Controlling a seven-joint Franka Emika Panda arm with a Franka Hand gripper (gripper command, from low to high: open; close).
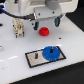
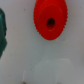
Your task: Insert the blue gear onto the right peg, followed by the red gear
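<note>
The blue gear (image 1: 50, 52) lies flat on the right part of the grey black-rimmed plate (image 1: 33, 60) in the exterior view. It covers the spot of the right peg, whose dark tip shows through its centre hole. A thin dark pin (image 1: 36, 56) stands on the plate's left part. The red gear (image 1: 44, 31) rests on the white table behind the plate. In the wrist view the red gear (image 2: 50, 21) fills the frame's upper part, hub hole showing. My gripper (image 1: 46, 23) hangs just above the red gear, its dark fingers (image 1: 57, 22) spread to either side, open and holding nothing.
A beige blocky object (image 1: 19, 27) stands on the table toward the exterior view's left, close to the arm. A dark green shape (image 2: 2, 35) shows at the wrist view's edge. The table's dark edge (image 1: 75, 22) runs behind on the right.
</note>
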